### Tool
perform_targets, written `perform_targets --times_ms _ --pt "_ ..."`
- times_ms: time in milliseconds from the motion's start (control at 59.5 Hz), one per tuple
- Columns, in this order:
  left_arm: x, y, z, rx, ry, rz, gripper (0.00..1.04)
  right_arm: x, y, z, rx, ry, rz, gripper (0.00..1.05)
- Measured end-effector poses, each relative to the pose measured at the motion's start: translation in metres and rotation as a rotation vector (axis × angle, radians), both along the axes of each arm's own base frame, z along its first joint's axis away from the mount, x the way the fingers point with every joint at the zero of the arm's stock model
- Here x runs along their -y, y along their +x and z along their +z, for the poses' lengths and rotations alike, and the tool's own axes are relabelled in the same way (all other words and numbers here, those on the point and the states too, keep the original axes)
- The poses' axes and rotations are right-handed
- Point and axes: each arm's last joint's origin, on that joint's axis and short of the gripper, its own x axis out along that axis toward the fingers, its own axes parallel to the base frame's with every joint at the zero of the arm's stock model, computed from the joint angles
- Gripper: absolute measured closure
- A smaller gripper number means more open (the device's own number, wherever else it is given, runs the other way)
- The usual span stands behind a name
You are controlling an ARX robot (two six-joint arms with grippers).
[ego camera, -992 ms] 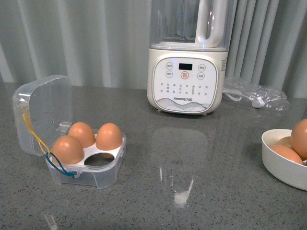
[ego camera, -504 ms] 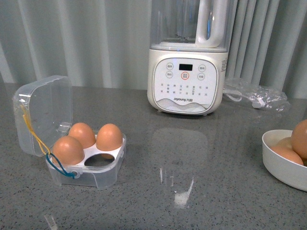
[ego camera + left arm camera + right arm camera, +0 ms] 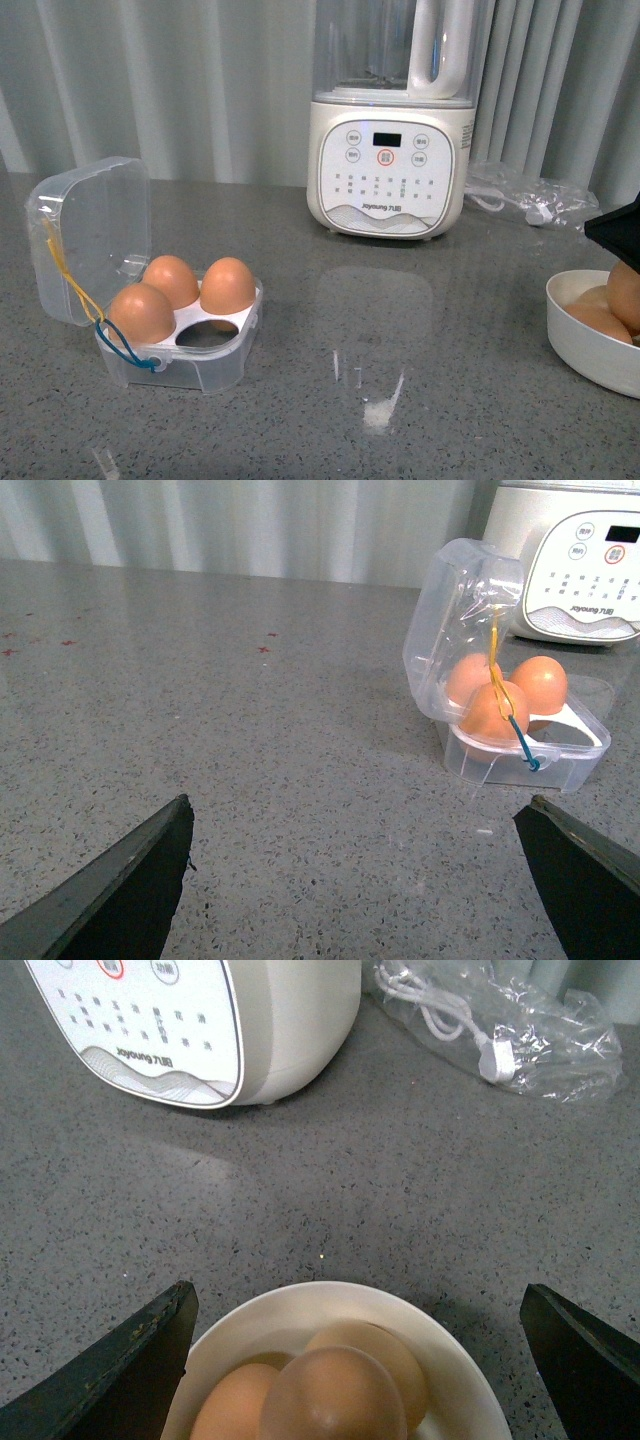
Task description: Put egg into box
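The box (image 3: 215, 365) stands at the table's left, its clear lid (image 3: 92, 235) open and upright. It holds three brown eggs (image 3: 228, 286); its front right hole (image 3: 207, 334) is empty. It also shows in the left wrist view (image 3: 560, 760). My left gripper (image 3: 360, 880) is open and empty above bare table, short of the box. My right gripper (image 3: 357, 1300) is open above a white bowl (image 3: 265, 1325) holding three brown eggs; the top egg (image 3: 333, 1400) lies between the jaws, untouched. A black part of this gripper (image 3: 618, 232) shows in the front view.
A white Joyoung blender (image 3: 390, 150) stands at the back centre. A clear bag with a white cable (image 3: 535, 200) lies to its right. The bowl (image 3: 585, 345) sits at the table's right edge. Grey curtains hang behind.
A black part of my right gripper has come into the front view above the bowl. The box and its eggs have not moved.
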Motion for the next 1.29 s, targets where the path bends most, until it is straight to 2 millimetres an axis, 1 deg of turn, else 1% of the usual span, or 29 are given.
perform_targets --times_ms 303,471,673,740,757,841,858,891,958,1009,1295 --pt "0.000 0.000 0.000 0.000 0.000 0.000 0.07 -0.001 0.002 -0.010 -0.016 -0.003 0.012 0.07" --pt "0.000 0.000 0.000 0.000 0.000 0.000 0.07 -0.001 0.002 -0.023 -0.045 0.005 0.010 0.07" --pt "0.000 0.000 0.000 0.000 0.000 0.000 0.07 -0.001 0.001 -0.028 -0.049 0.006 0.009 0.08" --pt "0.000 0.000 0.000 0.000 0.000 0.000 0.07 -0.001 0.001 -0.028 -0.048 0.006 0.008 0.15" --pt "0.000 0.000 0.000 0.000 0.000 0.000 0.07 -0.001 0.001 -0.028 -0.047 0.006 0.007 0.21" --pt "0.000 0.000 0.000 0.000 0.000 0.000 0.07 0.000 0.001 -0.028 -0.046 0.004 0.002 0.39" --pt "0.000 0.000 0.000 0.000 0.000 0.000 0.07 0.000 0.001 -0.028 -0.046 0.005 0.002 0.44" --pt "0.000 0.000 0.000 0.000 0.000 0.000 0.07 0.000 0.001 -0.028 -0.044 0.005 0.003 0.51" --pt "0.000 0.000 0.000 0.000 0.000 0.000 0.07 0.000 0.001 -0.028 -0.044 0.005 0.005 0.60" --pt "0.000 0.000 0.000 0.000 0.000 0.000 0.07 0.000 0.001 -0.027 -0.043 0.005 0.006 0.62" --pt "0.000 0.000 0.000 0.000 0.000 0.000 0.07 0.000 -0.003 -0.021 -0.015 -0.009 -0.005 0.62"
